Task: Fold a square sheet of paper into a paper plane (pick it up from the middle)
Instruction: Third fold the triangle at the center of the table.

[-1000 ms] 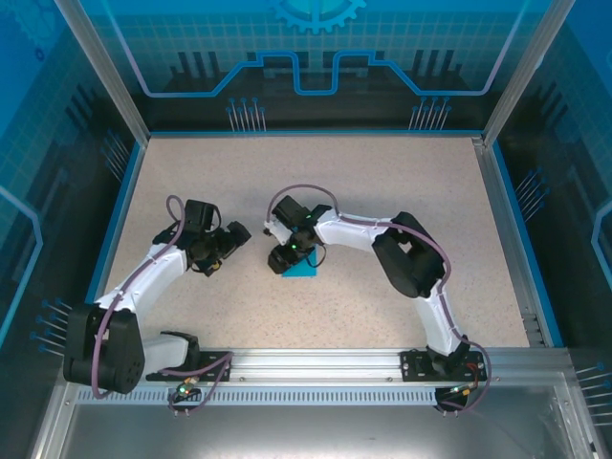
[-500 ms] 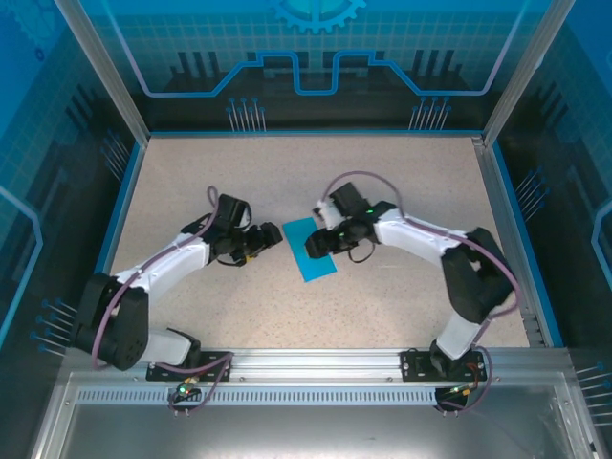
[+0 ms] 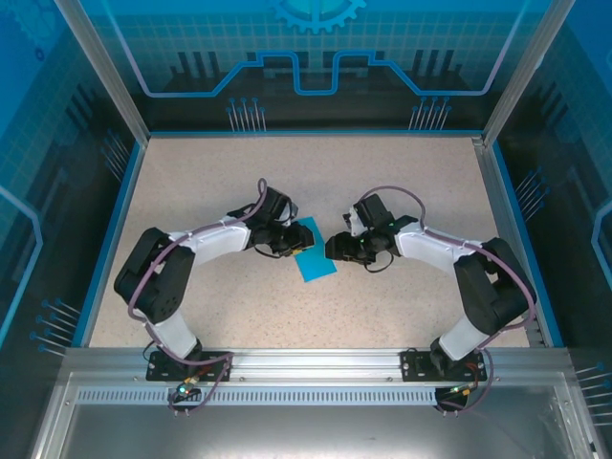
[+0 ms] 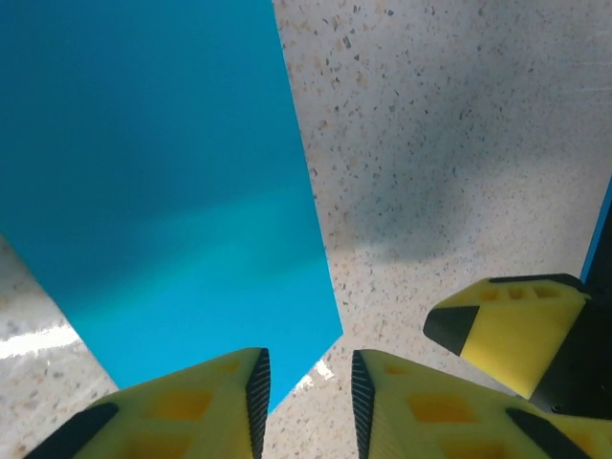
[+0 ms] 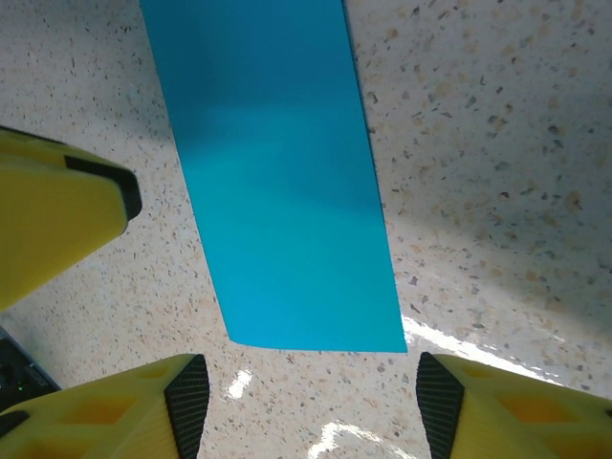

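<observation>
Now left gripper (image 4: 308,382) barely parted at paper (image 4: 163,182) corner; right gripper (image 5: 311,380) spread astride edge; bare table (image 5: 488,143) around.

The paper (image 4: 163,191) in front of the left gripper (image 4: 308,368) is plain teal-blue. The table (image 4: 459,143) under it is pale with tiny brown and grey specks. That gripper's fingers (image 4: 182,411) are yellow with black pads (image 4: 258,382), and so are those of the right gripper (image 5: 306,382).

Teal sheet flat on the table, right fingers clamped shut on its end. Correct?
Not clamped. The right wrist view shows the right gripper open, its fingers wide apart on either side of the teal sheet's near end. The rest holds: the sheet lies flat on the table.
</observation>
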Controlling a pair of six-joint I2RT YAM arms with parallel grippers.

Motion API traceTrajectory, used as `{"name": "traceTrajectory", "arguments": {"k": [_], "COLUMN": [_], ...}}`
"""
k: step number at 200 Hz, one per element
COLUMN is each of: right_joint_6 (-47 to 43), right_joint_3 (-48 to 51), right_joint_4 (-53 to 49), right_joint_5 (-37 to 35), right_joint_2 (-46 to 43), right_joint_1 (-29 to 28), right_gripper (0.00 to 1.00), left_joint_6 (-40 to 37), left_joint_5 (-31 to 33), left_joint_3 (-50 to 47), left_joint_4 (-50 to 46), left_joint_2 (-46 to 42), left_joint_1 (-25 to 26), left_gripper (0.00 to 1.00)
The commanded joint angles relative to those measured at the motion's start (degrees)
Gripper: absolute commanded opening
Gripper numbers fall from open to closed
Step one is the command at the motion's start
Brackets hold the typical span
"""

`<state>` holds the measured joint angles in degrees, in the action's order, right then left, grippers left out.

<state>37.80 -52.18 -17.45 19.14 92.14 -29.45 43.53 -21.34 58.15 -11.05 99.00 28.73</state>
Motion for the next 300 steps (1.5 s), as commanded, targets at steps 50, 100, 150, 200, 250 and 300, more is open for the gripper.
{"name": "traceTrajectory", "arguments": {"k": [50, 100, 150, 200, 250, 300], "right_joint_6": [3.7, 4.0, 3.5, 3.2, 5.4, 8.4], "right_joint_3": [0.6, -0.4, -1.8, -3.0, -1.3, 0.8], "right_joint_4": [3.4, 1.2, -1.4, -2.2, 1.0, 3.9], "right_joint_5": [3.0, 2.5, 2.8, 3.3, 5.0, 4.4], "right_joint_2": [3.4, 5.4, 7.6, 9.0, 6.7, 3.4], "right_joint_1": [0.7, -0.1, -1.4, -3.1, -3.2, -3.1], "right_gripper": [0.6, 0.6, 0.61, 0.61, 0.56, 0.45], "left_joint_6": [-0.2, 0.0, 2.1, 4.0, 4.0, 3.7], "left_joint_5": [6.4, 7.7, 8.3, 7.3, 7.0, 6.6], "left_joint_3": [2.5, 1.6, -0.5, -2.8, -3.5, -3.3], "left_joint_4": [-6.2, -6.1, -6.0, -4.9, -4.5, -4.5], "left_joint_2": [6.2, 8.4, 8.3, 8.2, 8.1, 8.1], "left_joint_1": [0.3, 0.2, -0.3, -1.2, -1.3, -1.3], "left_gripper": [0.2, 0.2, 0.19, 0.19, 0.19, 0.19]}}
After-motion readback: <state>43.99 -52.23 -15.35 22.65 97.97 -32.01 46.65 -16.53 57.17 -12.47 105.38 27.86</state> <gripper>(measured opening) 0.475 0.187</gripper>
